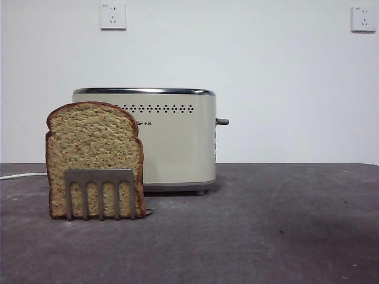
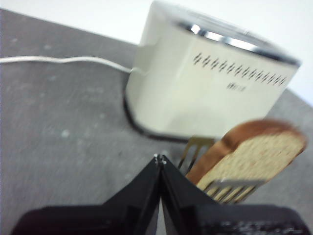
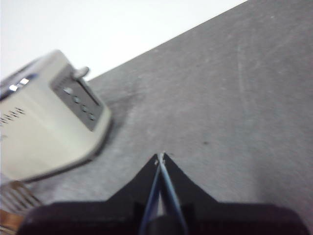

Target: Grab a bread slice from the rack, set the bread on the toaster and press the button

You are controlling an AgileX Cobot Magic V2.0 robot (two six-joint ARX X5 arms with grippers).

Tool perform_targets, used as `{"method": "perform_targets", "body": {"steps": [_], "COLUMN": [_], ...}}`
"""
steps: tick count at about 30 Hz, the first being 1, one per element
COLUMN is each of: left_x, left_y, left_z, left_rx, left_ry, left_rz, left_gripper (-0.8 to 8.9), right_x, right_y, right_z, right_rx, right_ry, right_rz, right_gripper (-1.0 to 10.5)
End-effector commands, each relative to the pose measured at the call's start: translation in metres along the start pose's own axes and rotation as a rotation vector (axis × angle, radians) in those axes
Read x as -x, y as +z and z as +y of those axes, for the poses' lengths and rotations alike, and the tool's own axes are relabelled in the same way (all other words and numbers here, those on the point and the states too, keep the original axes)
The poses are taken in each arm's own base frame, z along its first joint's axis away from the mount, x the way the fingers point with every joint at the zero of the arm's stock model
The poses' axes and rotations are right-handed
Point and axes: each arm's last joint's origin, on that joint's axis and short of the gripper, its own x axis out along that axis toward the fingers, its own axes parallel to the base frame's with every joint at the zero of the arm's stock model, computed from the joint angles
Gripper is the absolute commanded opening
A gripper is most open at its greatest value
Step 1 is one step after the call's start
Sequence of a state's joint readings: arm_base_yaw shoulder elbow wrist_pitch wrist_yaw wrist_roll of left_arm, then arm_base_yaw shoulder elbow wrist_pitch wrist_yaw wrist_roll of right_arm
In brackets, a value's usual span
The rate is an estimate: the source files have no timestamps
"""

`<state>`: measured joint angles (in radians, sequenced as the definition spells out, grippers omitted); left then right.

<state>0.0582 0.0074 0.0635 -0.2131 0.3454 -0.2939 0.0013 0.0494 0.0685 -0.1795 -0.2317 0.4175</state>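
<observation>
A: Bread first. Where is the brown speckled slice of bread with the dark crust (image 1: 93,155)?

B: It stands upright in the little grey metal rack with comb prongs (image 1: 99,193), at the lower left of the front picture. Right behind it is the boxy cream toaster with the shiny top rim (image 1: 177,142).

A: What are the jaws doing?

B: The left gripper (image 2: 160,160) has its two black jaws pressed together. It holds nothing. It hangs above the dark grey table (image 1: 266,231), near the bread but not touching it. The right gripper (image 3: 161,156) has its jaws pressed together too, with nothing in them, over bare table beside the toaster's end.

A: Any words to read?

B: Only a small dark logo (image 1: 144,123) on the toaster's side, under the row of little holes. It is too small to read.
</observation>
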Motion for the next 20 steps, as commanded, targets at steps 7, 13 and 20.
{"method": "perform_targets", "body": {"steps": [7,13,20], "left_x": [0.014,0.015,0.014], "left_y": [0.051,0.085,0.127], "left_z": [-0.024,-0.038,-0.053], "left_rx": [0.000,-0.045,-0.188], "left_ry": [-0.116,-0.215,-0.307], "left_rz": [-0.022,0.066,0.196], "left_gripper": [-0.08,-0.08,-0.08], "right_x": [0.003,-0.005,-0.011], "right_y": [0.059,0.104,0.149], "right_z": [0.031,0.053,0.075], "right_rx": [0.007,0.102,0.258], "right_ry": [0.119,0.219,0.242], "right_rz": [0.016,0.138,0.319], "right_gripper": [-0.1,-0.1,-0.1]}}
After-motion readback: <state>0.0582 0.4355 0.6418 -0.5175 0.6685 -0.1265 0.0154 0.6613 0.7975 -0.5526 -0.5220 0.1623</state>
